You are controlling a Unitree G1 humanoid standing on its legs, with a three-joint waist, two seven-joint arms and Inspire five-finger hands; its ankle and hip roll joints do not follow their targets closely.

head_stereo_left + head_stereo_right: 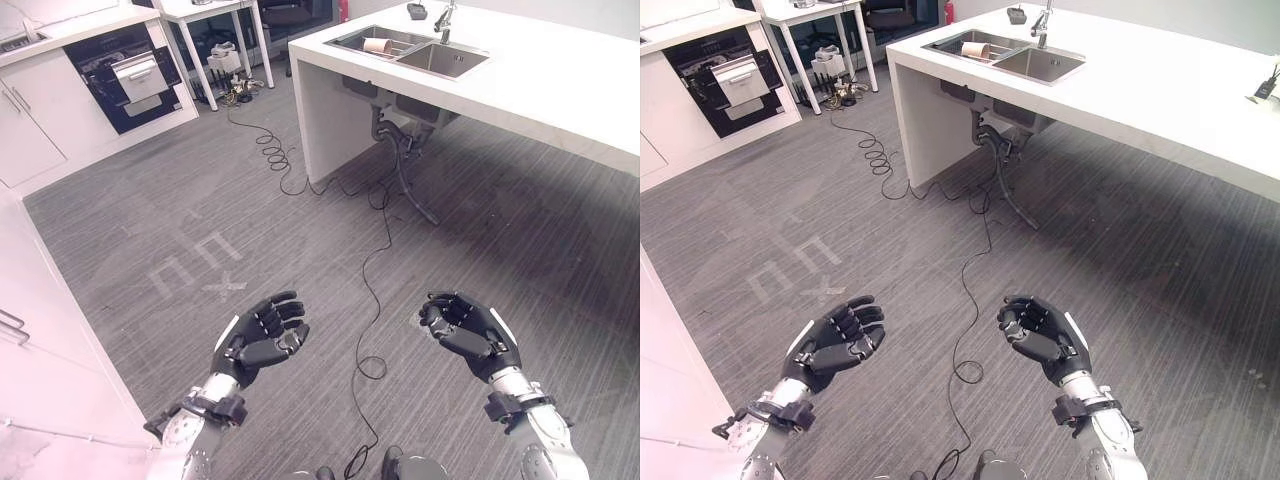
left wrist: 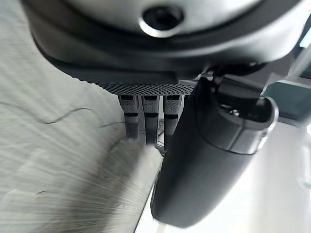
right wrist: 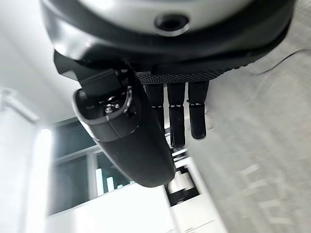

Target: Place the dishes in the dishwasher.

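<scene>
Both robot hands hung palm-inward over the grey floor (image 1: 180, 220), each holding nothing: the left robot hand (image 1: 258, 338) at 7 o'clock and the right robot hand (image 1: 468, 330) at 5 o'clock, their fingers loosely bent and apart. The dishwasher (image 1: 128, 75) stood shut with a white cloth hung on its front at 10 o'clock. On the white counter (image 1: 560, 80) at 1 o'clock, a pale cup (image 1: 377, 46) lay in the sink (image 1: 440, 60), well apart from both robot hands.

Sink (image 1: 440, 60): a pale item (image 1: 377, 45) in its left basin, too small to identify.
Dishwasher (image 1: 125, 75), far across the floor from the sink: door shut, contents unreadable.
Counter beside sink: cut off at frame's right edge.
</scene>
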